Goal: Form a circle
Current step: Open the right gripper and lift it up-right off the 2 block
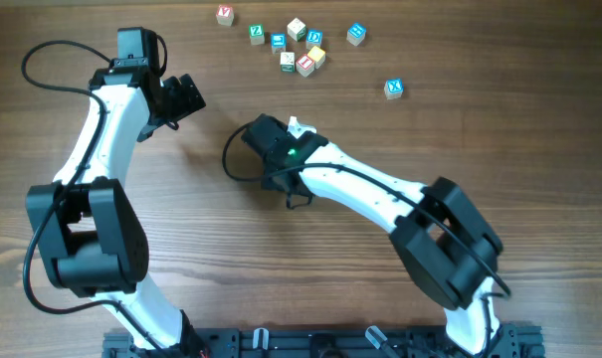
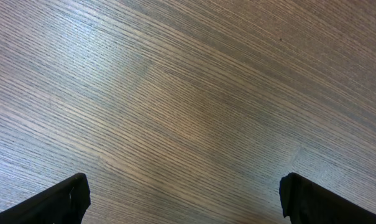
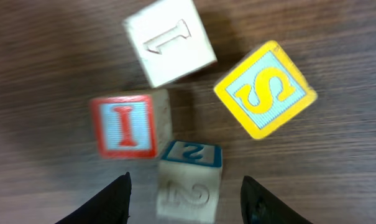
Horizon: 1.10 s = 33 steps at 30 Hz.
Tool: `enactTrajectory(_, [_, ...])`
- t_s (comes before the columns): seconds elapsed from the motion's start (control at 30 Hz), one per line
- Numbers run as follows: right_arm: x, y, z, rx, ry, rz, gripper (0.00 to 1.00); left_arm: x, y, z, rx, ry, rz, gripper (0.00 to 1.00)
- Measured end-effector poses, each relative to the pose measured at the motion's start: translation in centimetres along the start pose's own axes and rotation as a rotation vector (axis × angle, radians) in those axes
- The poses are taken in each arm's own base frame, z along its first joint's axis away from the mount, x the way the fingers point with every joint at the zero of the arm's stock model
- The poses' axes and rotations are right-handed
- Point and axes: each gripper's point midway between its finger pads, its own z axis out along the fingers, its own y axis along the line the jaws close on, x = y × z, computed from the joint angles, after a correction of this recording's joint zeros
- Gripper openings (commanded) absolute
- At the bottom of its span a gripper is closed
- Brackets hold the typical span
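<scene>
overhead, you can see the circle (image 1: 310,58) near the far edge of the wooden table (image 1: 221,259), a tight little cluster of letter cubes just beyond the right gripper (image 3: 184,186), with loose cubes lying round it: a red-lettered one (image 1: 225,15) off to the far left and a blue x cube (image 1: 394,89) well apart to the right. from the right wrist camera you get four other cubes up close (the picture is a bit blurred): a pale cube (image 3: 170,42) at the top, a yellow cube (image 3: 265,88) with an s tilted to its right, a red-lettered cube (image 3: 127,126) just below the pale one, and a blue-lettered cube (image 3: 189,180) tucked against the red one's lower corner. the yellow cube sits slightly apart from the other three. your right claw is spread, its two fingers on either side of the blue-lettered cube with bare wood showing between each finger and the cube, so it grips nothing. your left gripper (image 2: 184,196) hangs over bare wood to the left of the cubes, well apart from them, its fingers spread as wide as the view and nothing between them.
</scene>
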Motion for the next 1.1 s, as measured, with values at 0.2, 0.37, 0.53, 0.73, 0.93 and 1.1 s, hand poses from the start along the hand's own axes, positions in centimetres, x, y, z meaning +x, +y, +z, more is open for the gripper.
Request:
enactTrajectory(0.2, [-4.6,0.7,-8.8,-0.142,-0.144,0.027,0.50,0.0,0.0,0.0,0.000,0.000,0.000,1.00])
enactTrajectory(0.37, [-7.3,-1.2,-10.5,-0.140,-0.192,0.055,0.04,0.0,0.0,0.0,0.000,0.000,0.000,1.00])
enactTrajectory(0.53, [-8.8,-2.6,-10.4,-0.120,-0.210,0.016,0.04,0.0,0.0,0.0,0.000,0.000,0.000,1.00])
enactTrajectory(0.73, [-9.4,-4.5,-10.0,-0.147,-0.130,-0.022,0.26,0.0,0.0,0.0,0.000,0.000,0.000,1.00])
enactTrajectory(0.93, [-9.9,-8.5,-9.6,-0.126,-0.034,0.044,0.42,0.0,0.0,0.0,0.000,0.000,0.000,1.00])
enactTrajectory(1.1, [-9.6,-8.4,-9.6,-0.123,-0.028,0.035,0.53,0.0,0.0,0.0,0.000,0.000,0.000,1.00])
